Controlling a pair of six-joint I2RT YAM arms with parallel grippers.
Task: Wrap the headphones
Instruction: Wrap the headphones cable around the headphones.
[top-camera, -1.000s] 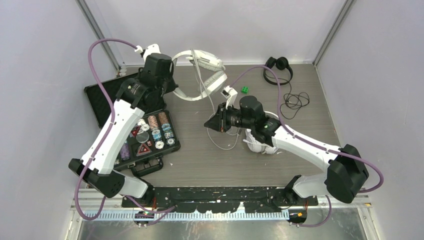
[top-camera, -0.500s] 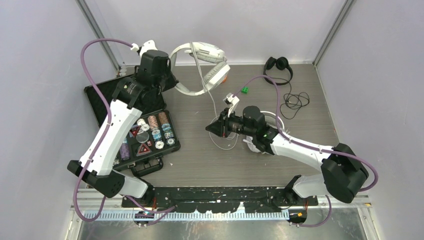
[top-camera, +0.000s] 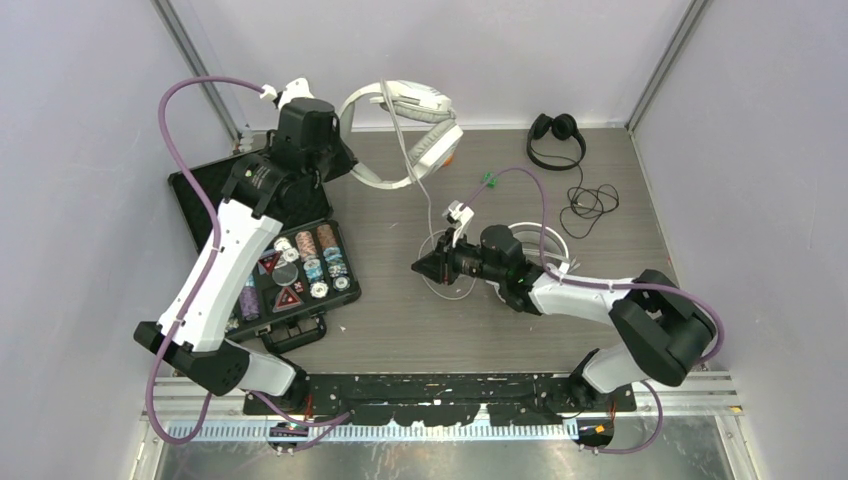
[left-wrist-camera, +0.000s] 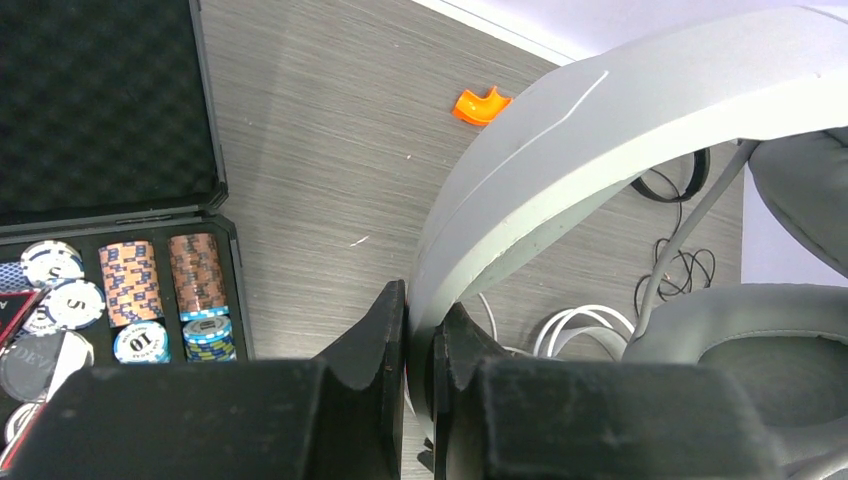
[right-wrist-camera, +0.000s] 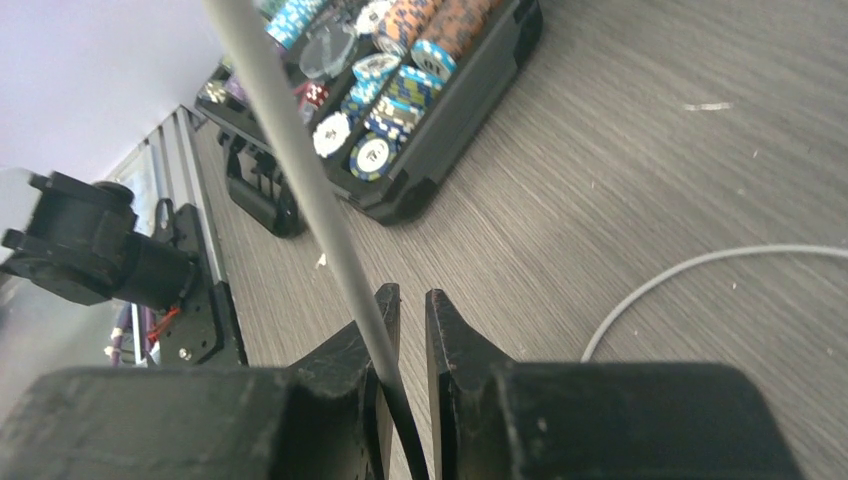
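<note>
Headset in hand: the pale grey over-ear headset (top-camera: 412, 135) is held clear of the grey wood-grain worktop (top-camera: 400, 325), at the far side, left of centre.
Left tool: the left tool (left-wrist-camera: 420, 312) is clamped on the headset's broad headband (left-wrist-camera: 560, 150).
Right tool: the right tool (right-wrist-camera: 405, 300) sits low near the worktop centre. Its fingers are nearly together, with the headset's white cable (right-wrist-camera: 300, 170) running loosely between them. The cable runs fairly straight from the headset down to the tool.
Progress: judged early. The cable already passes around the held headset, and slack lies on the worktop beside the right tool.
Remaining: the thin black headset (top-camera: 557, 133) lies at the far right, with its black cable (top-camera: 590, 200) in a loose tangle, unwrapped. The white cable loops (top-camera: 545, 238) behind the right arm probably belong to another pale headset, mostly hidden.
Surroundings: an open black case of poker chips (top-camera: 195, 210) at the left, a small green block (top-camera: 490, 180), and a small orange piece (left-wrist-camera: 480, 105).
Obstructions: the case sits close under the left arm. The green block lies near the cable's path, judged a minor snag risk.
</note>
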